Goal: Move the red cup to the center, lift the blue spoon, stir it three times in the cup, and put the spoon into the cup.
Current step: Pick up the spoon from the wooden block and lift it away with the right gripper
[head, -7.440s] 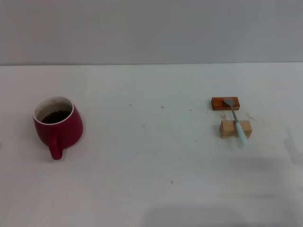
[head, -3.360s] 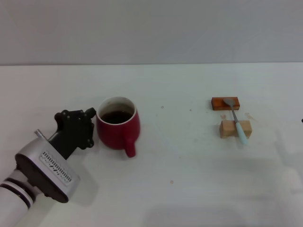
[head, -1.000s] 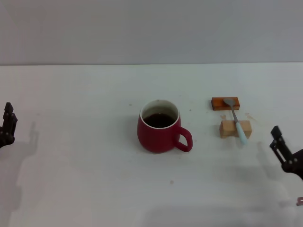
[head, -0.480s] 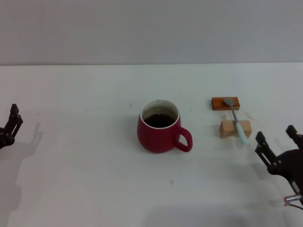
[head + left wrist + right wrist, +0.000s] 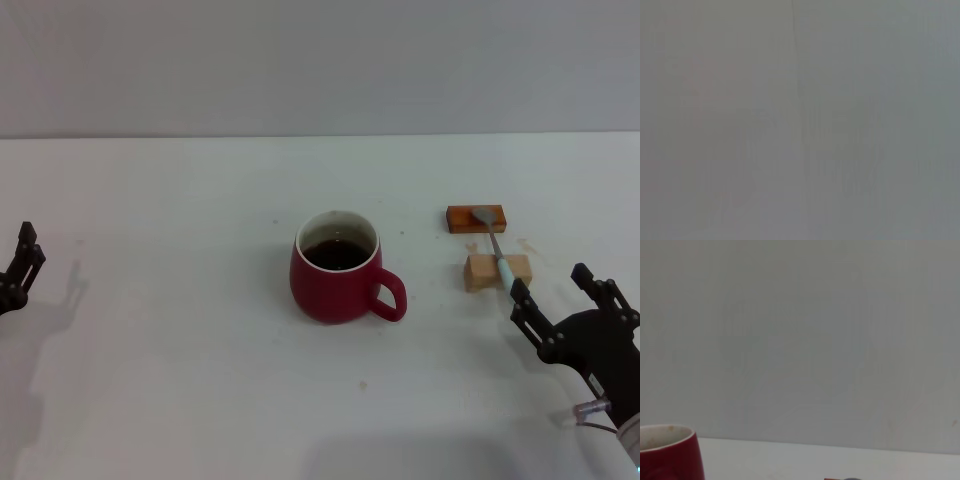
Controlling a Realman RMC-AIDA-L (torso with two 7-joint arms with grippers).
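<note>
The red cup [image 5: 337,267] stands upright in the middle of the white table, with dark liquid inside and its handle toward the right. It also shows in the right wrist view [image 5: 667,452]. The blue spoon [image 5: 501,254] lies right of the cup, its bowl on an orange-brown block [image 5: 476,218] and its pale handle across a tan wooden block [image 5: 496,271]. My right gripper [image 5: 562,300] is open, just in front of the spoon's handle end. My left gripper [image 5: 22,268] is at the far left edge, away from the cup.
The white table [image 5: 200,380] ends at a grey wall [image 5: 320,60] behind. The left wrist view shows only plain grey.
My right gripper has come in from the right edge toward the spoon's handle end. The left gripper has stayed at the left edge. Earlier, the left arm moved the cup from the left to the middle.
</note>
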